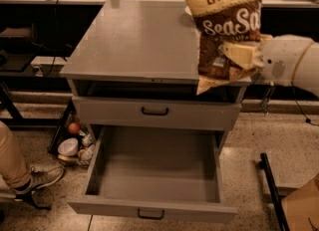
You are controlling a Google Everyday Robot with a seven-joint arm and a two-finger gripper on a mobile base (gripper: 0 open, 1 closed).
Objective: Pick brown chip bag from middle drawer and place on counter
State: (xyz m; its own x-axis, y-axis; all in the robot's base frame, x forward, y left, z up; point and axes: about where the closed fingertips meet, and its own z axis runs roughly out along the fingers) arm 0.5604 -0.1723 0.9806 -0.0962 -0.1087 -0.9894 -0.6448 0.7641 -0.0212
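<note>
The brown chip bag (227,28) hangs upright in the air over the right part of the counter (134,41), with cream ends and white "Sea Salt" lettering. My gripper (239,55) comes in from the right on a white arm and is shut on the bag's lower right part. The bag's bottom corner hangs near the counter's front right edge. The middle drawer (154,173) is pulled out below, a grey tray with nothing in it and a small black handle on its front.
A shut grey drawer front (154,111) with a black handle sits above the open drawer. Clutter lies on the floor at the cabinet's left (75,143). A person's leg and shoe (20,168) are at lower left. A black bar (271,190) stands at lower right.
</note>
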